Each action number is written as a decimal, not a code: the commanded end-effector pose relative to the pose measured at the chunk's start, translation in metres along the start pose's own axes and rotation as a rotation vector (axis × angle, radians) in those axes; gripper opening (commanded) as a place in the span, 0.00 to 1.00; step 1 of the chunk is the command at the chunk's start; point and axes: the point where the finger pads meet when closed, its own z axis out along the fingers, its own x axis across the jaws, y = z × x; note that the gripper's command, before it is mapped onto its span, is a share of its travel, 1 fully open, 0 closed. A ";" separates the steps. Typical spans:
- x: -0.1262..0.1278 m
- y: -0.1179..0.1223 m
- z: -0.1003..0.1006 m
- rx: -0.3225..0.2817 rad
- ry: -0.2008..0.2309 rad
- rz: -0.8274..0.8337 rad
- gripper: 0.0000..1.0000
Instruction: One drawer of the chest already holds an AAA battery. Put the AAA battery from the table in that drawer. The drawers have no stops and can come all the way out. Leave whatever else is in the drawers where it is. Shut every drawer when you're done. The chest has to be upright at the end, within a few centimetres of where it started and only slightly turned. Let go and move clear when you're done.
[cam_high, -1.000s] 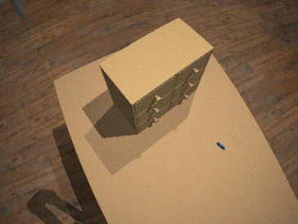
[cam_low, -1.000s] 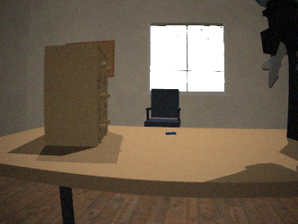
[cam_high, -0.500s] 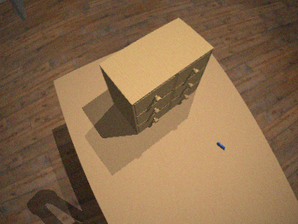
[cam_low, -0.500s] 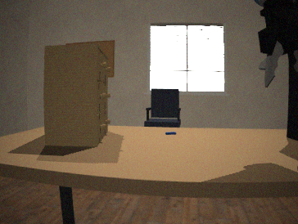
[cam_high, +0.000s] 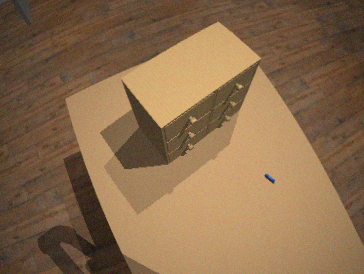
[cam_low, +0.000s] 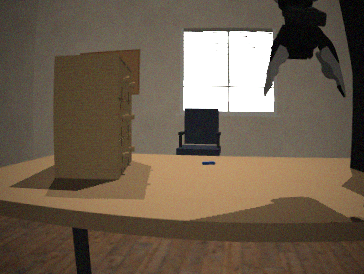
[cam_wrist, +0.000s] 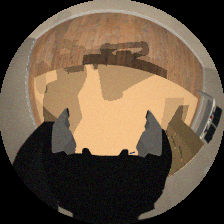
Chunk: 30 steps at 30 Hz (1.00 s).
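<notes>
A tan wooden chest (cam_high: 185, 85) (cam_low: 90, 122) stands upright on the table (cam_high: 240, 225) (cam_low: 200, 190), with two columns of drawers, all shut, knobs facing the front right. Its edge shows at the right of the wrist view (cam_wrist: 210, 122). A small blue AAA battery (cam_high: 270, 178) (cam_low: 208, 163) lies on the table, apart from the chest, in front of the drawers. My gripper (cam_low: 305, 75) (cam_wrist: 107, 109) is open and empty, hanging high above the near right part of the table, far from both chest and battery. It does not show in the top view.
A dark chair (cam_low: 199, 131) stands behind the table under a bright window (cam_low: 228, 70). The arm's dark column (cam_low: 356, 100) runs down the right edge of the exterior view. The floor is wood planks.
</notes>
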 end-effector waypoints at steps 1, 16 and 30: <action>0.053 0.039 -0.022 -0.015 0.003 0.205 1.00; 0.153 0.169 -0.092 -0.040 0.037 0.731 1.00; 0.194 0.283 -0.157 -0.053 0.068 1.129 1.00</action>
